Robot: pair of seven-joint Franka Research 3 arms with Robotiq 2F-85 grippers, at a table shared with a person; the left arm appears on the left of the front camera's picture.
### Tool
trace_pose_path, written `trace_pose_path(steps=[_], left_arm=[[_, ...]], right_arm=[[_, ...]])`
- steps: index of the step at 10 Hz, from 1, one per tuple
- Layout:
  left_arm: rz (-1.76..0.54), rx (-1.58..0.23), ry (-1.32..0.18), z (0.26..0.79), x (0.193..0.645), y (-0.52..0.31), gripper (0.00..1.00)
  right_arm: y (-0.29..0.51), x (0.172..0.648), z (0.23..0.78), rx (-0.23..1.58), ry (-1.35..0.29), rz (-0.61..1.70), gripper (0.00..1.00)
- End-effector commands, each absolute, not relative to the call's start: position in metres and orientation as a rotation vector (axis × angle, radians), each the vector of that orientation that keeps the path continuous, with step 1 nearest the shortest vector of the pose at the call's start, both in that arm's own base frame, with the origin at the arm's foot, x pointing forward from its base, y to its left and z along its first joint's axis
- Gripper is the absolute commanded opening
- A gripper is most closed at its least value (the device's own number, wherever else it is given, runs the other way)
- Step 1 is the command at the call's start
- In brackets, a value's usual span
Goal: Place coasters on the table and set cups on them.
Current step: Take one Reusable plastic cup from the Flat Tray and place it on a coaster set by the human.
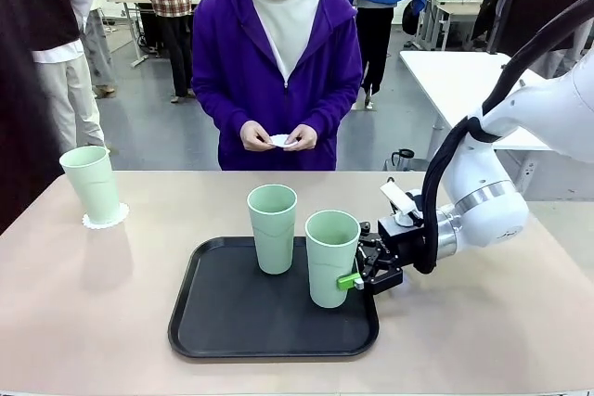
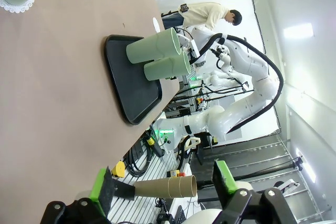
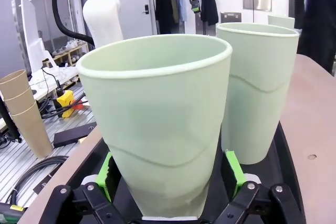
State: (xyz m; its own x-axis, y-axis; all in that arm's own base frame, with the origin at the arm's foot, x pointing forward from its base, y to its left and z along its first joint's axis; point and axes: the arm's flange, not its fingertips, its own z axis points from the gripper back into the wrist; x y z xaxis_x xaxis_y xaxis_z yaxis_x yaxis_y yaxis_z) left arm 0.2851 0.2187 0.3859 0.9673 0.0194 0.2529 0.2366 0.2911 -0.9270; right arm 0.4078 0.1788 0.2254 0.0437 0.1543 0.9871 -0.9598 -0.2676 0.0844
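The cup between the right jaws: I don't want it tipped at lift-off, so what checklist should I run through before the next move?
1. Right gripper straddles the near cup low down, a pad on each side: ok.
2. Grip fully closed on it: not ok; still open.
3. Gap to the second cup on the tray: ok, but narrow.
4. Free coaster laid on the table: not ok; the one laid coaster holds the third cup, and the person's hands hold a white piece.
5. Left gripper open, away from the tray: ok.
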Motion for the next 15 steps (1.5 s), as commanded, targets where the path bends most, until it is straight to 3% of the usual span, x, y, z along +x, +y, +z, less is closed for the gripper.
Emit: trace_pose_path(steps=[1,7,8,9,10,12,13,15], left_arm=[[-0.152,-1.280,-0.248,0.387,0.284,0.220,1.00],[-0.152,-1.280,-0.248,0.387,0.284,0.220,1.00],[-0.152,-1.280,-0.248,0.387,0.284,0.220,1.00],[-0.152,-1.280,-0.248,0.387,0.284,0.220,1.00],[-0.152,-1.280,-0.248,0.387,0.284,0.220,1.00],[-0.152,-1.280,-0.248,0.387,0.284,0.220,1.00],[-0.152,-1.280,-0.248,0.387,0.284,0.220,1.00],[-0.152,-1.280,-0.248,0.387,0.284,0.220,1.00]], right_arm=[[0.183,0.415,0.225,1.360,-0.863,1.423,1.00],[0.199,0.411,0.220,1.385,-0.847,1.468,1.00],[0.198,0.411,0.220,1.377,-0.856,1.477,0.43],[0.195,0.411,0.222,1.359,-0.863,1.488,0.41],[0.192,0.411,0.226,1.339,-0.881,1.485,0.00],[0.183,0.404,0.240,1.287,-0.946,1.454,0.00],[0.175,0.395,0.260,1.261,-0.963,1.404,0.76],[0.151,0.379,0.332,1.125,-1.052,1.291,0.76]])
